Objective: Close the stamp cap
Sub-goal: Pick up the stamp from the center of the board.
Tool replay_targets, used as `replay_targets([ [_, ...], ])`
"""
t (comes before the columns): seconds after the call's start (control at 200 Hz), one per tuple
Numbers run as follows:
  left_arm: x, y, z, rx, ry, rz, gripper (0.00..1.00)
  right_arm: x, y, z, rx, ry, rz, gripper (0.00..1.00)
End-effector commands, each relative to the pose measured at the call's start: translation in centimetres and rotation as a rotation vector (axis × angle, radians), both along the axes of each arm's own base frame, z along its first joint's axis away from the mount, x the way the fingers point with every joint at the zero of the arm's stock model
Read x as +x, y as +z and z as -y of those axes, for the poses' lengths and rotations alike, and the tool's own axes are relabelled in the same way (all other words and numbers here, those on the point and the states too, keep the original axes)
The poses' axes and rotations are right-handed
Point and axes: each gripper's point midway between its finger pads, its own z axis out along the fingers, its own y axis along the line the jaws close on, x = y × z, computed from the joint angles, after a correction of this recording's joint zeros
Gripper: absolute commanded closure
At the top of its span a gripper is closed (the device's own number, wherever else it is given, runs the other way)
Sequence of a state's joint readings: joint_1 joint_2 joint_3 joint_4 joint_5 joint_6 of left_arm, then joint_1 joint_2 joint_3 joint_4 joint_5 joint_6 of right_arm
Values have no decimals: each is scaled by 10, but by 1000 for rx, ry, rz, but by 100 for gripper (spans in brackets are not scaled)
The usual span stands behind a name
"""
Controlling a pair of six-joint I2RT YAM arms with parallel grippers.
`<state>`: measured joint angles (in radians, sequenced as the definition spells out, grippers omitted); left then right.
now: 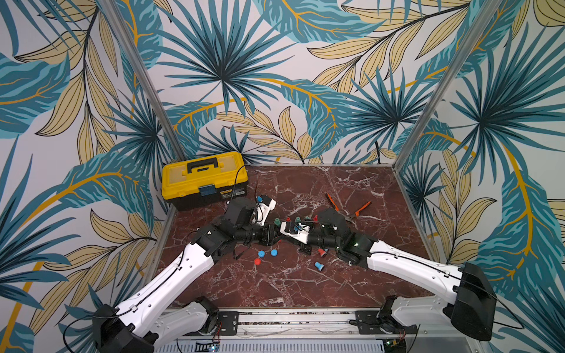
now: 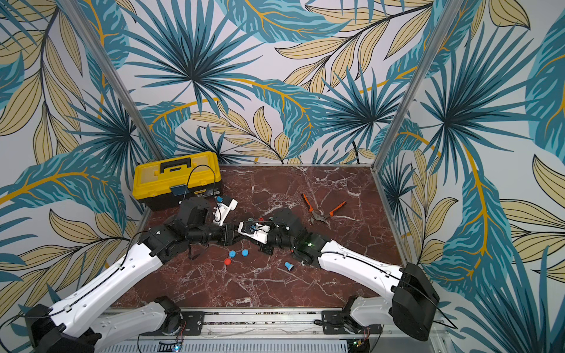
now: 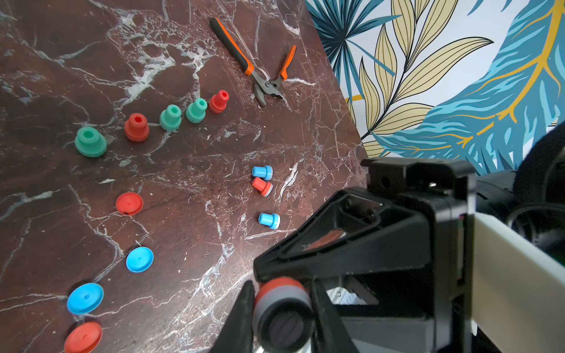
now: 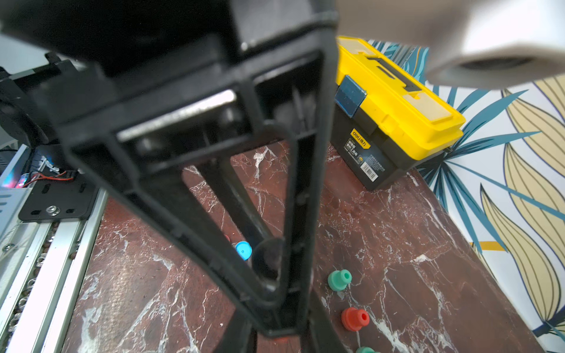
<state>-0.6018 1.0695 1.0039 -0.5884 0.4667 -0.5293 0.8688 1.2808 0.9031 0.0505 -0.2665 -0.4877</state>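
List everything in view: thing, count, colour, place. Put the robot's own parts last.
Toolbox: one, yellow and black, table's far left corner.
Pliers: one, orange handles, far right.
Standing stamps: five, three green and two red, mid-table row.
Lying stamps: three, two blue and one red, near side, right of centre.
Loose caps: four, two blue and two red, near side, left of centre.
Table: one, red-brown marble.
Left gripper: one, black, shut on a red stamp.
Right gripper: one, black, tip close to the left's; grip unclear.

Beside one pliers (image 3: 266, 87) stand three green stamps (image 3: 90, 142) and two red stamps (image 3: 136, 126); farther off, four uncapped stamps (image 3: 269, 220), four caps (image 3: 139, 259), one toolbox (image 1: 204, 180).
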Motion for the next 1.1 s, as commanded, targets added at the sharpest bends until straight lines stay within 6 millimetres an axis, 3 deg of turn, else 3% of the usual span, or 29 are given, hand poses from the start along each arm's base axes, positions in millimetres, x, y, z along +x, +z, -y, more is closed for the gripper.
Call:
replay_targets([
  [0.0,-1,38,-1,-43,-12,111,81,-4,44,5,109,-13,98,69],
  [0.25,-20,116,4,-222,-116,208,82,-21,121,25,373,-25,180,59],
  [0.451,-36,181,4,-520,-214,268,84,-41,174,40,553,6,235,55],
  [0.596,-51,203,0,-559,-256,302,84,-55,199,45,618,61,257,55],
  [0.816,-72,231,-6,-602,-310,335,83,-72,226,36,670,193,296,57],
  [1.097,-80,242,-7,-619,-332,334,83,-85,248,22,701,329,333,62],
])
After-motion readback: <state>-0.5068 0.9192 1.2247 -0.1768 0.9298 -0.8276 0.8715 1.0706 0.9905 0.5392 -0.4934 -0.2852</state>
